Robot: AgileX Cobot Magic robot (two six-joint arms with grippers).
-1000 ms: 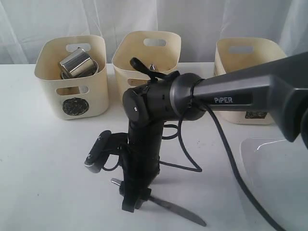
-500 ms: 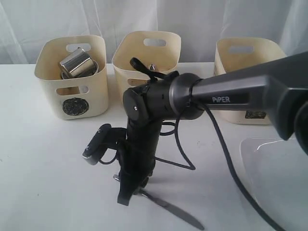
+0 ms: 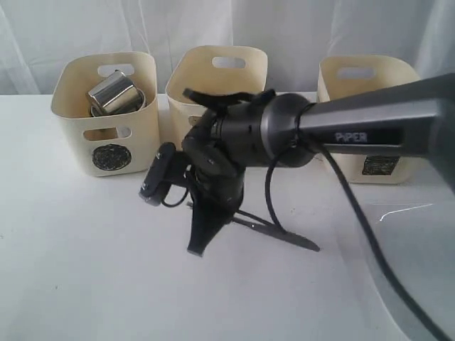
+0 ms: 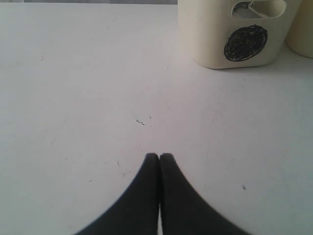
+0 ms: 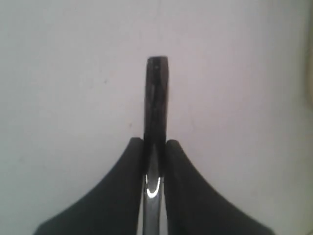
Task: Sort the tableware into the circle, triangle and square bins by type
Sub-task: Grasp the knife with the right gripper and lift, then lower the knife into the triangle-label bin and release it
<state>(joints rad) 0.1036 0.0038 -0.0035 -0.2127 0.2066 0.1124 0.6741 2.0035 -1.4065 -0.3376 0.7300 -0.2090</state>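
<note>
Three cream bins stand in a row at the back of the white worktop [image 3: 85, 270], before a pale curtain [image 3: 284, 28]. The circle bin [image 3: 106, 117], far left in the exterior view, holds a steel mug [image 3: 112, 92] lying tilted, its top above the rim. Middle bin [image 3: 227, 71]: front and the lower part of the inside are blocked by the right arm, so mark and contents cannot be told. Right-hand bin [image 3: 366, 78]: a dark mark shows low on its front, shape unclear; only the upper part of the inside is visible from this angle, and nothing shows there. The right arm reaches across the middle, and the right claw [image 3: 201, 241] points down in front of the middle bin, narrowed onto the knife [image 3: 284, 236], gripped near its handle end with the blade slanting away toward the right. Whether the blade tip touches the worktop cannot be told. The white plate [image 3: 426, 270] lies at the near right, crossed by the arm's cable. The left claw [image 4: 159, 157] has its fingertips pressed together, holding nothing, over bare worktop well apart from the circle bin.
</note>
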